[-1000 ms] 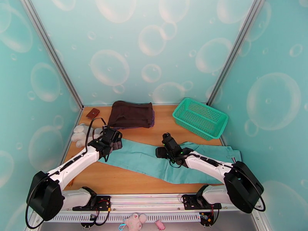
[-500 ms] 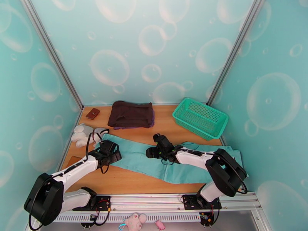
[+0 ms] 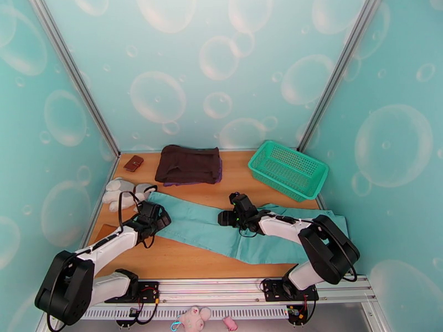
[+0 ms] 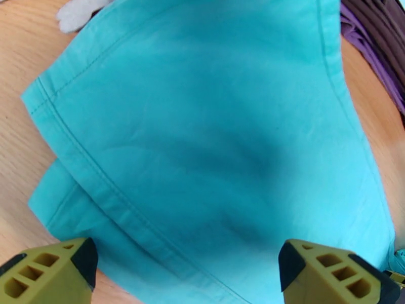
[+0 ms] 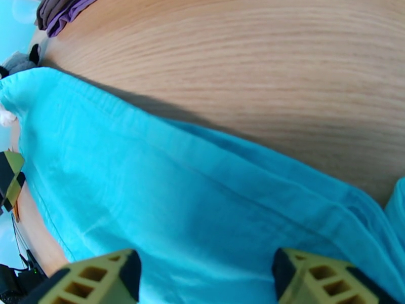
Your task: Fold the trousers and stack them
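The teal trousers (image 3: pixel 205 227) lie flat across the wooden table, leg ends at the left, the wider part at the right. My left gripper (image 3: pixel 156 215) hovers low over the leg ends. In the left wrist view it (image 4: pixel 187 272) stands wide open, with the two stacked hems of the trousers (image 4: pixel 202 122) spread below and nothing between the yellow fingertips (image 4: pixel 50 269). My right gripper (image 3: pixel 226 218) sits over the middle of the legs by their far edge. In the right wrist view it (image 5: pixel 205 279) is open above the trousers (image 5: pixel 152 198).
A dark brown folded garment (image 3: pixel 188 164) lies at the back of the table, its purple layer (image 4: pixel 374 51) close to the trouser edge. A green mesh basket (image 3: pixel 288 168) stands back right. A pale plush toy (image 3: pixel 122 193) and a small brown wallet (image 3: pixel 133 162) are at the left.
My left gripper has drawn back toward the near left along the leg ends. My right gripper shifted a little left, then back right, and its arm swung in. Both stayed open.
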{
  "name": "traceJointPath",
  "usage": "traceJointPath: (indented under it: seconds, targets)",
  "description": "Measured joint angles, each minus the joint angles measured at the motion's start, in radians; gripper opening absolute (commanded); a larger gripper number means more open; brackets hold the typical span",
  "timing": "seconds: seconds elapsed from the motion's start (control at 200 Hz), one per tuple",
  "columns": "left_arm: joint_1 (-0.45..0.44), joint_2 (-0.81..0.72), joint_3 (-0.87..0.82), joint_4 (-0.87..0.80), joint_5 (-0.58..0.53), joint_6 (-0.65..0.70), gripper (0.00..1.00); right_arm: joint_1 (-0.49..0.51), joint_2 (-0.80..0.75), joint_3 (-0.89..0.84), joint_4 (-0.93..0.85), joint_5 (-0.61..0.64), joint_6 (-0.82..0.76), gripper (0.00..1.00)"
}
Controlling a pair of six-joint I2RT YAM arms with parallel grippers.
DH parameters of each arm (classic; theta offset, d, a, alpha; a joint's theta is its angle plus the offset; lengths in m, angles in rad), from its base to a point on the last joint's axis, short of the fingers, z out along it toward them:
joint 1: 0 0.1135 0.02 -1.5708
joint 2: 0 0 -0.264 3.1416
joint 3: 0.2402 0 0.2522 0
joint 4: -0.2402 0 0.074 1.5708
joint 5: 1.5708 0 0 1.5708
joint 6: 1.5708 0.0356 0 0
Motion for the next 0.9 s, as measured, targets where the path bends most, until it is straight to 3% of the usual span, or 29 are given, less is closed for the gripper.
traceJointPath:
  seconds: [0.2,0.47,0.67,0.9]
  targets:
    - [-0.012,-0.049,0.043,0.019,0.040,0.000,0.99,0.080,-0.075,0.003,-0.029,0.098,-0.035,0.73]
    - [0.014,0.026,0.002,0.033,0.089,-0.026,0.99,0.322,-0.142,0.051,-0.042,0.235,-0.164,0.74]
    - [0.041,0.044,-0.004,0.008,0.069,-0.069,0.99,0.471,0.021,0.095,-0.060,0.291,-0.214,0.74]
    - [0.058,0.046,-0.004,0.013,0.053,-0.085,0.99,0.541,0.178,0.176,-0.104,0.415,-0.218,0.71]
